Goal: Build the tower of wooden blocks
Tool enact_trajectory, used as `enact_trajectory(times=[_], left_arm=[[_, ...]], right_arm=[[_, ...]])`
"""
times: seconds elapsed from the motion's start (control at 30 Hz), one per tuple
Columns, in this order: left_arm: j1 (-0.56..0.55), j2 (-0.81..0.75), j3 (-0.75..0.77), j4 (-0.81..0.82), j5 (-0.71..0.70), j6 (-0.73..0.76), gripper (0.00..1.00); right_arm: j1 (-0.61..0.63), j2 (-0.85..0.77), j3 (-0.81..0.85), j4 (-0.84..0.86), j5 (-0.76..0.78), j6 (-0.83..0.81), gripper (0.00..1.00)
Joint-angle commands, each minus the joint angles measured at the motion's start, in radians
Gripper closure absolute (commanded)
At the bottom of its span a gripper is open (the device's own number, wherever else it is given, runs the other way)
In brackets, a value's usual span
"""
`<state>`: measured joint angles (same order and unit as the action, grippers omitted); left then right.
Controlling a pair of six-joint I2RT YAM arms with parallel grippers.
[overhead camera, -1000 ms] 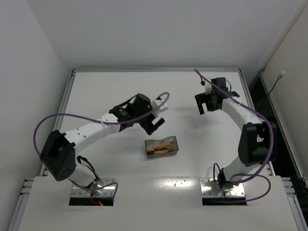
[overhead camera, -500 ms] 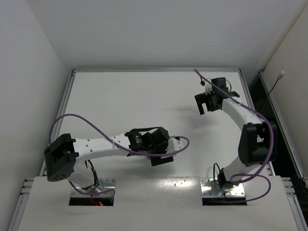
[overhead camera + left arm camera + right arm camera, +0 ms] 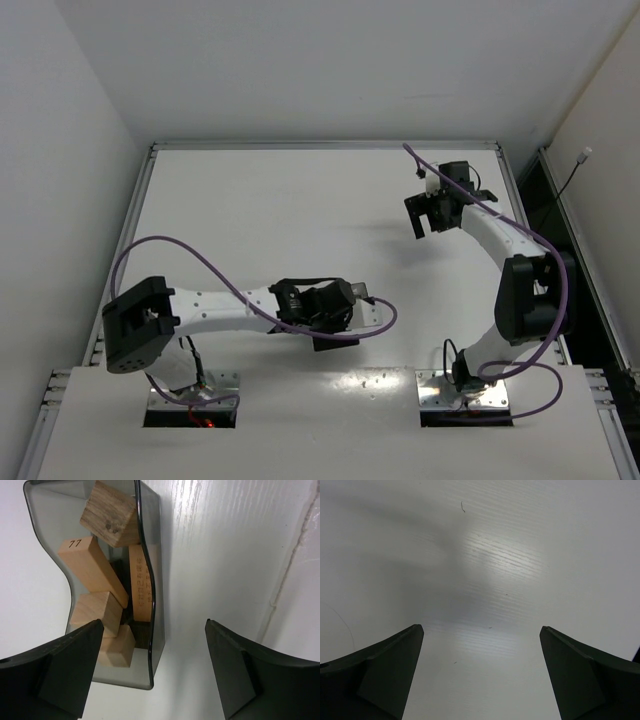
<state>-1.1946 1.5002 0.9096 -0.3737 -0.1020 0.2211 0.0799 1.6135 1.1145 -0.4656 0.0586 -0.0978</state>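
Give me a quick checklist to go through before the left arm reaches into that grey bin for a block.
1. Left claw open: ok, spread wide with nothing held.
2. Left claw centred over the blocks: not ok, the right wall of the grey bin sits in the claw's gap and the blocks lie off to the left.
3. One block free to grab: cannot tell, they lie jumbled and overlapping.
4. Right claw out of the way: ok, open over bare table, well away from the left arm.
5. Tower started: not ok, no stacked block seen on the table.
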Motion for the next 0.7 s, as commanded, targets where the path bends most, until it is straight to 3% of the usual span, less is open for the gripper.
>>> enact_trajectory(times=[0.0, 0.13, 0.2, 0.23, 0.4, 0.47, 0.5, 0.53, 0.67], left_arm=[[0.01, 0.017, -0.003, 0.059, -0.01, 0.015, 0.2], [0.01, 0.048, -0.003, 0.07, 0.001, 0.015, 0.33], [0.021, 0.048, -0.003, 0.079, 0.01, 0.024, 0.51], [0.021, 0.057, -0.003, 0.079, 0.027, 0.024, 0.55], [0.04, 0.066, -0.014, 0.088, 0.079, 0.046, 0.62], [0.049, 0.066, -0.014, 0.088, 0.079, 0.046, 0.77], [0.049, 0.075, -0.014, 0.088, 0.079, 0.037, 0.92], [0.061, 0.075, -0.014, 0.088, 0.079, 0.037, 1.0], [0.099, 0.063, 0.04, 0.078, 0.096, -0.012, 1.0]], right_arm=[[-0.005, 0.0, 0.03, 0.013, -0.011, -0.005, 0.0], [-0.005, 0.0, 0.03, 0.013, -0.011, -0.005, 0.0], [-0.005, 0.0, 0.03, 0.013, -0.011, -0.005, 0.0], [-0.005, 0.0, 0.03, 0.013, -0.011, -0.005, 0.0], [-0.005, 0.009, 0.021, 0.004, -0.011, -0.014, 0.0], [-0.005, 0.01, 0.021, 0.004, -0.011, -0.014, 0.0], [-0.005, 0.01, 0.021, 0.004, -0.011, -0.014, 0.0], [-0.005, 0.01, 0.021, 0.004, -0.02, -0.014, 0.0], [-0.005, 0.02, 0.021, 0.004, -0.02, -0.014, 0.0]])
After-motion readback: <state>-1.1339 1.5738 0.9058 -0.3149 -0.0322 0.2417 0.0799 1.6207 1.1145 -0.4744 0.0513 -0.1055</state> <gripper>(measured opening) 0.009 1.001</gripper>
